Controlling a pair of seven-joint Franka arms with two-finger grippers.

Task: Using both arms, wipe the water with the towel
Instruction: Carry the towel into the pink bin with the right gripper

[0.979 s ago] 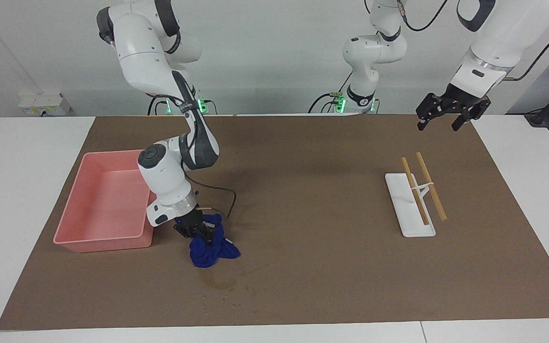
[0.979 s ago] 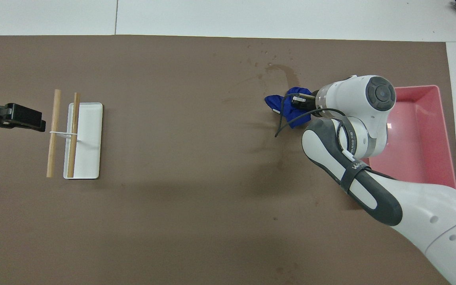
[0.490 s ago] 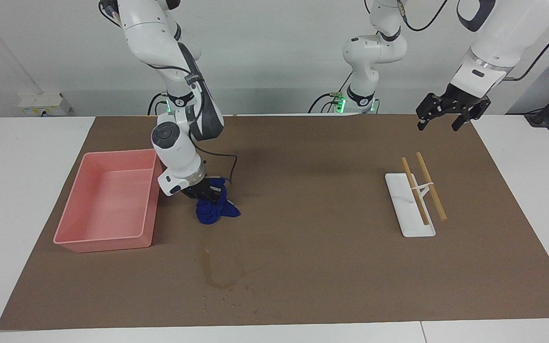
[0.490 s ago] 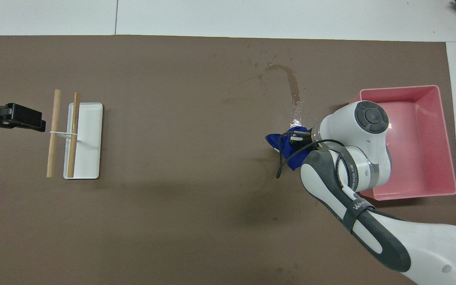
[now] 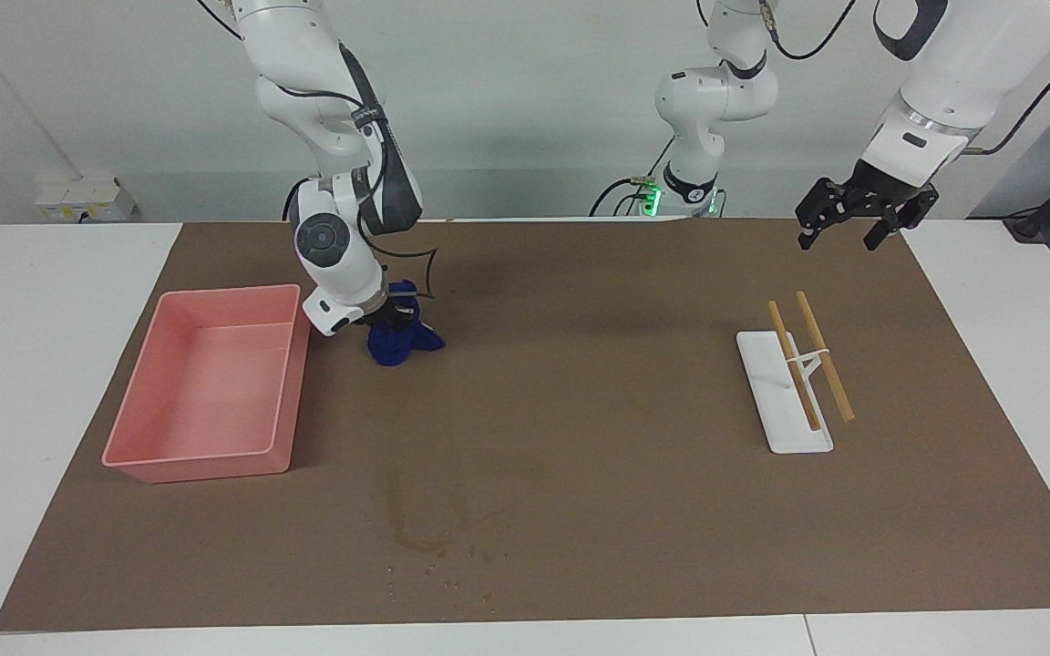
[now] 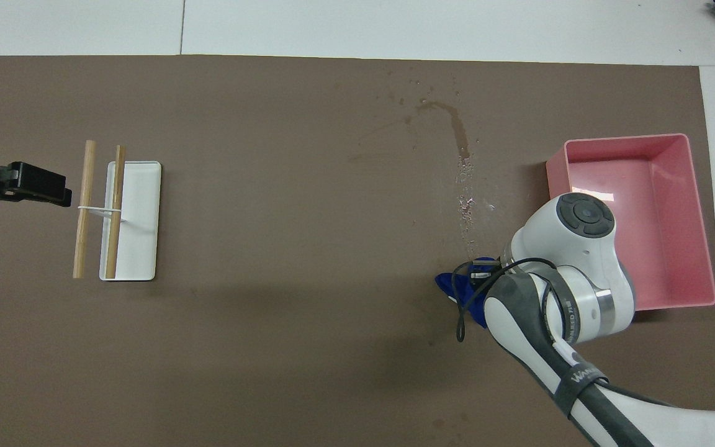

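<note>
Facing view, from its left edge across: the pink tray point(image 5: 206, 387) sits on the brown mat point(image 5: 580, 383) toward the right arm's end of the surface point(image 5: 51, 364). Just beside the tray's corner nearest the robots, the right hand point(image 5: 390, 314) is down at the mat, clamped on the blue towel point(image 5: 402, 339), which bunches under it and touches the mat; the wrist and the cloth hide most of the fingers. Farther from the robots than the towel, the water point(image 5: 425, 528) shows as a thin dark streak curving into a hook, with a scatter of tiny droplets near the mat's edge. Toward the left arm's end, a white rack point(image 5: 782, 392) carries two wooden sticks point(image 5: 808, 360) laid across it. The left hand point(image 5: 858, 214) waits in the air over the mat's corner nearest the robots, its fingers spread apart and holding nothing. Overhead view, from its left edge: the left hand point(image 6: 19, 184) is cut off by the frame edge, beside the sticks point(image 6: 98, 208) and rack point(image 6: 137, 220); the water point(image 6: 460, 161) runs as a streak and glistening drops toward the towel point(image 6: 457, 288), most of which lies hidden under the right arm's wrist; the right hand itself cannot be made out there, and the tray point(image 6: 674, 248) lies beside the arm.
</note>
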